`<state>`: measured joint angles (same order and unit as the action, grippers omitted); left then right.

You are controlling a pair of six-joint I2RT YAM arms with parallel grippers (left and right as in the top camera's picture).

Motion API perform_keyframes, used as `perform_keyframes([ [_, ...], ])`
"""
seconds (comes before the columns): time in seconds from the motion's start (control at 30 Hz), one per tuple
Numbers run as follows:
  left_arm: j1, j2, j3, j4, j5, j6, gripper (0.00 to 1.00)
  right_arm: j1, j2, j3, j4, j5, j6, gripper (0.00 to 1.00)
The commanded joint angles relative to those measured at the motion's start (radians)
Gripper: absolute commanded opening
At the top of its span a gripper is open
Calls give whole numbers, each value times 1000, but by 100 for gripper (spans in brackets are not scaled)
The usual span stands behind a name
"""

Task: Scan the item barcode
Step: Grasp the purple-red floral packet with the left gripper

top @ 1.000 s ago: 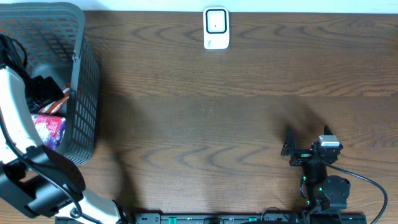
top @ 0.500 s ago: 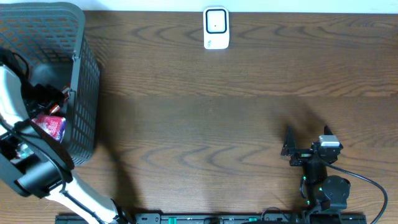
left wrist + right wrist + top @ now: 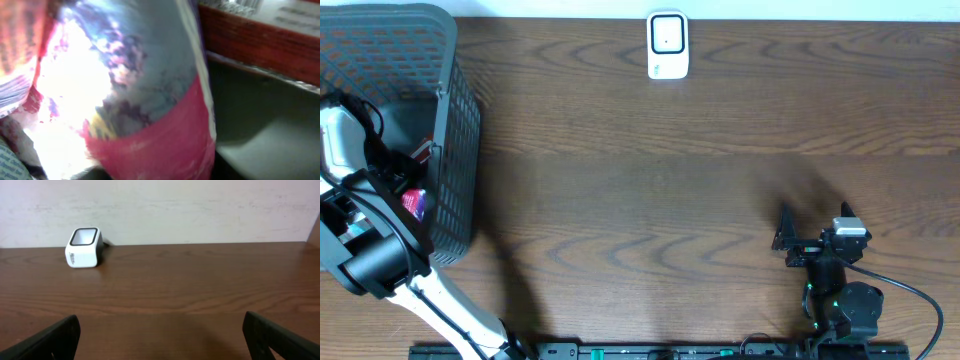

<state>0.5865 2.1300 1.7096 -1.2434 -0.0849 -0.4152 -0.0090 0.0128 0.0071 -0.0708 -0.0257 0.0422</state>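
Down in the basket (image 3: 455, 150), my left fingers are hidden by the pink pouch (image 3: 150, 100), grip impossible to tell; my right fingers (image 3: 55, 337) rest spread and released, and the scanner (image 3: 667, 45) across the tabletop (image 3: 700, 200) is not yet used.

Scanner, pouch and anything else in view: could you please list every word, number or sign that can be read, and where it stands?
Scanner: a small grey mark on its side, too blurred to read.
Pouch: purple and red print under strong glare, no legible text.
No text can be read anywhere in these views.
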Motion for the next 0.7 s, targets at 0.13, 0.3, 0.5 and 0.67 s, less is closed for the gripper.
perform_keyframes([
  [0.13,0,0,5,-48,-16,2,7,-16,-4,-1,-5,5,13,99],
  [0.3,-1,-88,90,-96,-5,-6,7,-16,-4,-1,-5,5,13,99],
  [0.5,-2,-289,140,-51,63,-6,7,-16,-4,-1,-5,5,13,99],
  [0.67,-2,-525,140,123,244,-6,7,-16,-4,-1,-5,5,13,99],
])
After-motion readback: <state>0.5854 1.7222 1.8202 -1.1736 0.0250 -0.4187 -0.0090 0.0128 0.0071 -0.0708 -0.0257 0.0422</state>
